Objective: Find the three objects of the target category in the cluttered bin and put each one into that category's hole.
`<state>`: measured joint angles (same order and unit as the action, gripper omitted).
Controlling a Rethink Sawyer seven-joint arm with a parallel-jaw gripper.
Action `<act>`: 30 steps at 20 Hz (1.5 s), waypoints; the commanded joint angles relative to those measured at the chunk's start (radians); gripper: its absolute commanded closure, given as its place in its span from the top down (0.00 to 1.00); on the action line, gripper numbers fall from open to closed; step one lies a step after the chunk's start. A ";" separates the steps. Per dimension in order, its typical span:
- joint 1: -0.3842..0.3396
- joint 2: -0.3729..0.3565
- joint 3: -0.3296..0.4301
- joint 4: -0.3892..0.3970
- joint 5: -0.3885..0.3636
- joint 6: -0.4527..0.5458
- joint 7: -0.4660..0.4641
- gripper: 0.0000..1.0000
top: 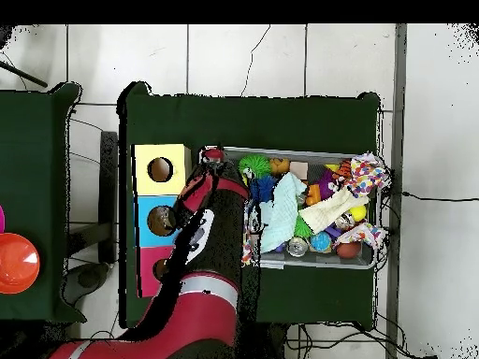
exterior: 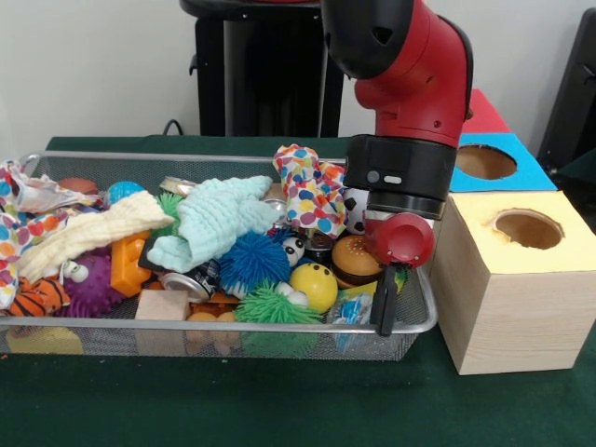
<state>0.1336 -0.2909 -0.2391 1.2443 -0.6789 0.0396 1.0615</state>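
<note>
The wire bin (exterior: 424, 321) sat on the green table (exterior: 279, 400), and in the front view you saw it crammed: a mint cloth (exterior: 219, 219) draped over the middle, a cream cloth (exterior: 84, 233) at its 9 o'clock, a blue spiky ball (exterior: 253, 258) just under it, a yellow ball (exterior: 315, 284) at that ball's 4 o'clock, and a toy burger (exterior: 354, 259) beside it. A polka-dot cloth (exterior: 312, 191) stood up at the bin's back. The gripper (exterior: 385, 312) hung at the bin's right end, one dark finger (exterior: 386, 303) reaching down beside the rim; you could not tell whether it was released or clenched. A wooden box with a round hole (exterior: 521, 275) stood just right of the bin, a blue-topped box (exterior: 494, 163) at its 12 o'clock. In the overhead view you saw the arm (top: 201, 280) come up from 6 o'clock, covering the bin's left end (top: 245, 154). The three boxes lined up at the bin's 9 o'clock: yellow top (top: 161, 169), blue (top: 161, 221), red (top: 154, 266). An orange disc (top: 17, 263) lay on the separate table at far 9 o'clock.
</note>
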 commanded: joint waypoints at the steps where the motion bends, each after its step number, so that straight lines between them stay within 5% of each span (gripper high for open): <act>1: 0.022 0.059 -0.012 -0.022 -0.017 -0.047 0.159 1.00; 30: -0.011 0.020 0.054 0.013 -0.007 0.015 0.121 1.00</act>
<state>0.1435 -0.2741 -0.2875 1.2404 -0.6787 0.0372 1.0615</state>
